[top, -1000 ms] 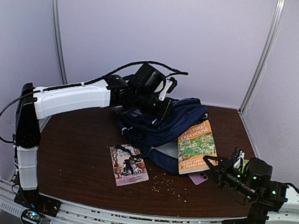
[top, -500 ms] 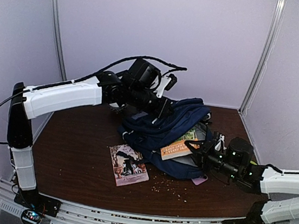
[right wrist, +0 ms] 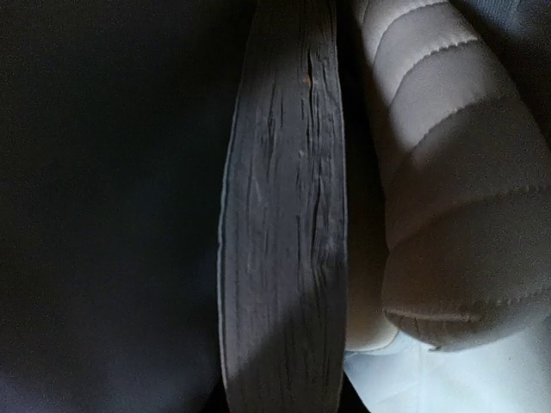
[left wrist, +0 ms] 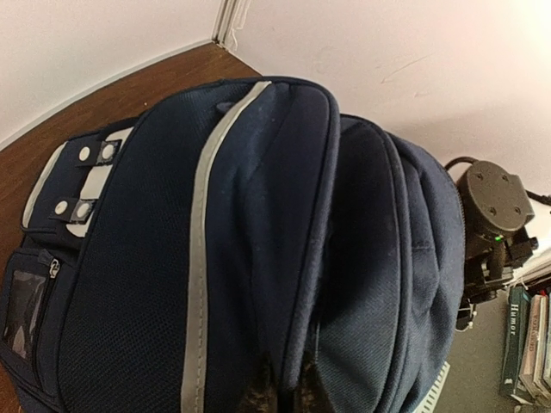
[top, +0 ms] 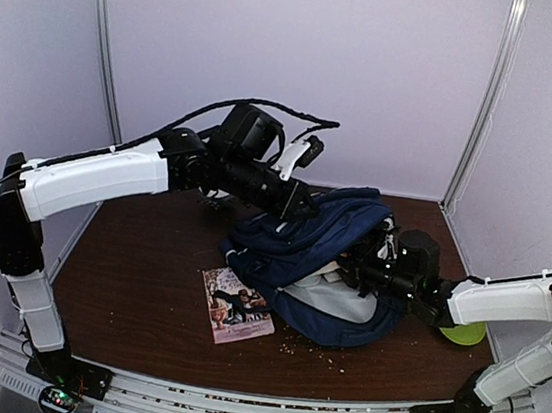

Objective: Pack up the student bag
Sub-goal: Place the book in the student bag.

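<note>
The big navy-blue cloth backpack [top: 315, 230] is soft and floppy; the left pincer [top: 304, 210] pinches its top flap, a good hold. The right pincer [top: 357, 270] is inside it; I cannot tell its grip

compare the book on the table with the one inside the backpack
The loose book lies flat, cover up, on the table outside the student bag. The packed book is inside the bag, seen edge-on with only its pages showing, beside the grey padded lining.
</note>
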Robot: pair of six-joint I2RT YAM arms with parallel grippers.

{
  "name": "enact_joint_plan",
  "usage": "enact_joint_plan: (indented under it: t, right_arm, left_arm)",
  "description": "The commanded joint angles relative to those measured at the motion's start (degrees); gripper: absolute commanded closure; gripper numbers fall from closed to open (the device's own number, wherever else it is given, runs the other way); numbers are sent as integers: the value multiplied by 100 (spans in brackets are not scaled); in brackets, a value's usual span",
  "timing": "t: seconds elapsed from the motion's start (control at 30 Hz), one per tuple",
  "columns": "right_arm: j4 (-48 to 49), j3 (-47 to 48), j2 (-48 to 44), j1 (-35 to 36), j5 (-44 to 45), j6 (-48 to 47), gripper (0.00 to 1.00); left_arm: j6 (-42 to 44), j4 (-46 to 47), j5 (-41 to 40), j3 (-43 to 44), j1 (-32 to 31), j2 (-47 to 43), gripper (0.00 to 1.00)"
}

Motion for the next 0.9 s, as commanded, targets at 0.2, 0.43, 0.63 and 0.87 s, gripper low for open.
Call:
enact_joint_plan:
  t: [0.2, 0.43, 0.63, 0.87]
  right_arm:
    - [-52, 931, 672, -288, 259, -405, 100]
    - [-559, 1457, 1132, -305, 251, -529, 78]
    - [-1274, 1327, 610, -297, 316, -943, 42]
    - [-1615, 748, -227, -218, 407, -972, 35]
  left_arm:
    - [-184, 1659, 466, -445, -90, -911, 100]
    - [-353, 1823, 490, -614, -94, -913, 100]
    - [-221, 1721, -20, -644, -94, -890, 100]
    - [-278, 1801, -255, -563, -90, -732, 100]
